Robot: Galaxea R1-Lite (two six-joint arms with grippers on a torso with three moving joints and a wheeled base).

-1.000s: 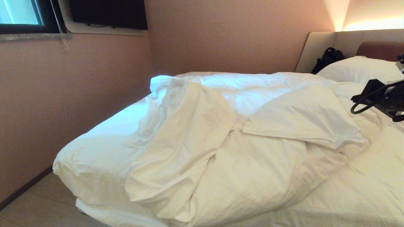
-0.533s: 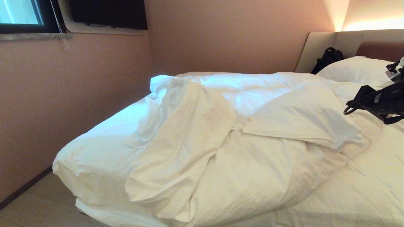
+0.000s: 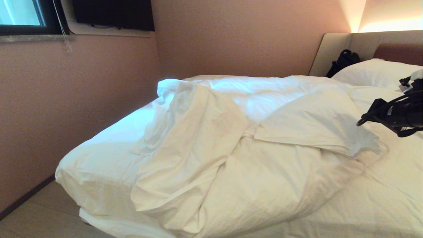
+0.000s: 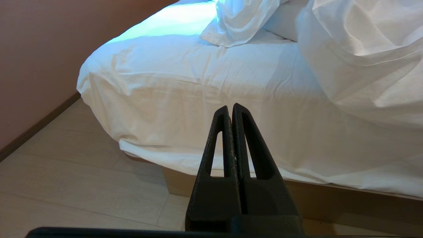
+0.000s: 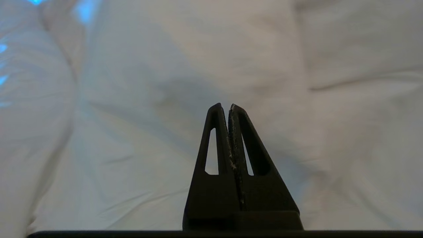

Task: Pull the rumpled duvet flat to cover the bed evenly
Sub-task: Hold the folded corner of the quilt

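White cotton fills your head view: the duvet lies bunched in a thick ridge that runs from about eleven o'clock down to six, with one flap folded over toward three o'clock. To the ridge's nine o'clock side you see the bed with its sheeted corner bare, and the sheet hangs over the edge toward the pale floor. A pillow sits at about two o'clock against the beige headboard, with a black bag just beside it.

Your right arm enters at three o'clock, above the bedding. Its tool shows in the right wrist view with both fingers pressed together and nothing between them, pointed at wrinkled white fabric that lies apart from the tips.

Your left tool shows only in its wrist view. Its fingers are also pressed together and hold nothing, and it hangs low off the foot of the bed, facing the draped sheet and the wooden base beneath it. The pink wall stands at nine o'clock.
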